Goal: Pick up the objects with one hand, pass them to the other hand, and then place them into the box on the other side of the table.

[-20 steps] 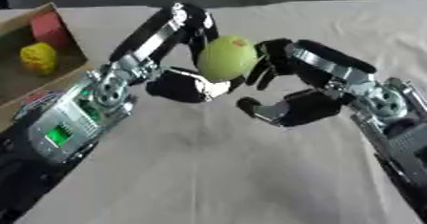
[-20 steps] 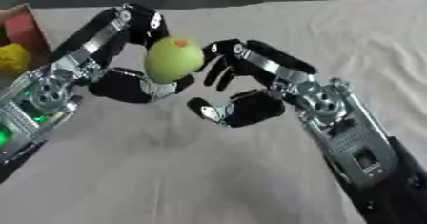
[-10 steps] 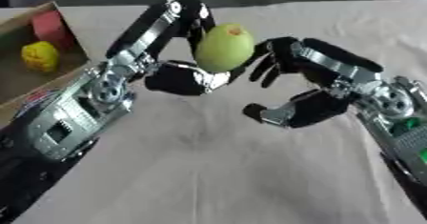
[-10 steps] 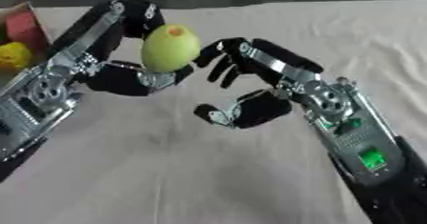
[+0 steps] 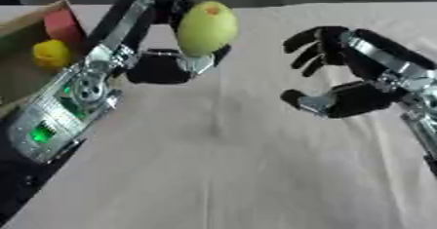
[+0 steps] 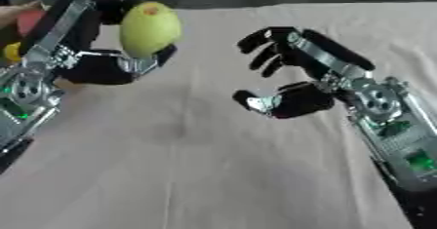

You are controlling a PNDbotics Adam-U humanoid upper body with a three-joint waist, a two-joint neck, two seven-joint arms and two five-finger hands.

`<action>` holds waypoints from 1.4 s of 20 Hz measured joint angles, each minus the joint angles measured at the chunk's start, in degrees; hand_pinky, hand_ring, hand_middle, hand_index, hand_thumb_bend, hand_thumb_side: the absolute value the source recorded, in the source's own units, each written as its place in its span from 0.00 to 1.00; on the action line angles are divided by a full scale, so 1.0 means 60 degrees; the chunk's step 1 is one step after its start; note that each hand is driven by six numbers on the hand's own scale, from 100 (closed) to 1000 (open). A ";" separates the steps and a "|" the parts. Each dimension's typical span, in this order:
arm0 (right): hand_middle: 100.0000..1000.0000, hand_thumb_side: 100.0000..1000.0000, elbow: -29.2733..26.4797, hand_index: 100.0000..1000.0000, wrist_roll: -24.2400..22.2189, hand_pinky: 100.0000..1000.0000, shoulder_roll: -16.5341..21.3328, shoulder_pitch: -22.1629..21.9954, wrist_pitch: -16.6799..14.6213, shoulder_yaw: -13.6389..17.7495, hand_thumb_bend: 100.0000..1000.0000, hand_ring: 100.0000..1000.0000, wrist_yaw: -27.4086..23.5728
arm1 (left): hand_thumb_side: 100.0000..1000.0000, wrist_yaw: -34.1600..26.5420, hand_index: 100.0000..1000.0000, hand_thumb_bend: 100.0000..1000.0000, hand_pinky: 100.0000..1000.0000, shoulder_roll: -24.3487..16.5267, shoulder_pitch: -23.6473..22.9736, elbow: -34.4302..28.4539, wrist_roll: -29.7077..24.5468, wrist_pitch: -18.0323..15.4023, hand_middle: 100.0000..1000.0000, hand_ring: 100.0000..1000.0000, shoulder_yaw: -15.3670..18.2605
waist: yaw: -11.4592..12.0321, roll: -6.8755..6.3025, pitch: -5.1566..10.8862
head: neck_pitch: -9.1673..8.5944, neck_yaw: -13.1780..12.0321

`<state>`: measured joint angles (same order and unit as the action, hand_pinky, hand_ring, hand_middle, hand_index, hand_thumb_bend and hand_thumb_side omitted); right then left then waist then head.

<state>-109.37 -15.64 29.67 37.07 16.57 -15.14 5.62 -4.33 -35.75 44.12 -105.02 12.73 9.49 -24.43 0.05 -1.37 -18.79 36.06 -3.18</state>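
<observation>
A yellow-green, apple-like fruit is held clear of the counter, raised above its far left portion. A small brownish spot is noted near the top of the fruit. The fruit is gripped by the left hand, whose fingers and thumb are curled round its lower and rear sides; the upper and front faces of the fruit are left exposed. The left arm is seen entering from the lower left, with a silver joint and a green-lit panel visible along the forearm.

The right hand is positioned to the right of the fruit, apart from it, with a clear gap of cloth showing between the two. Its fingers are spread and only slightly bent, the thumb is held out below them, and nothing is held. The palm is turned toward the fruit. The right arm is seen running off toward the lower right corner.

The counter is covered with a pale cloth. At the left edge a cardboard box is observed, well to the left of the fruit. Inside it a yellow object and a red block are recorded, the red block lying farther back than the yellow object.
</observation>
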 measured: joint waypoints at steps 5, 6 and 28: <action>0.72 0.16 -0.0245 0.76 0.0636 0.61 0.0676 -0.0167 0.0050 0.0416 0.27 0.67 -0.0361 | 0.00 -0.0417 0.35 0.37 0.34 -0.0580 -0.0392 -0.0101 0.0603 0.0127 0.35 0.24 0.0693 | 0.0017 0.0001 0.0028 | 0.0001 -0.0148; 0.73 0.22 -0.0255 0.76 0.0826 0.62 0.0828 -0.0186 0.0072 0.0522 0.09 0.67 -0.0461 | 0.00 -0.0501 0.35 0.37 0.34 -0.0704 -0.0467 -0.0099 0.0732 0.0149 0.35 0.24 0.0838 | 0.0023 0.0002 0.0042 | 0.0001 -0.0189; 0.73 0.14 0.0188 0.77 0.4552 0.65 0.2856 -0.0301 0.0022 0.2810 0.01 0.69 -0.0357 | 0.00 0.0136 0.42 0.46 0.41 -0.2427 -0.1577 0.3478 0.0808 0.2019 0.41 0.33 0.2605 | 0.0073 0.0066 0.0223 | -0.0085 -0.2145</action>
<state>-108.24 11.67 46.81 35.26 16.71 1.71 3.48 -3.52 -50.31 34.66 -84.15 17.58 21.60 -8.80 0.49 -0.97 -17.45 35.55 -16.05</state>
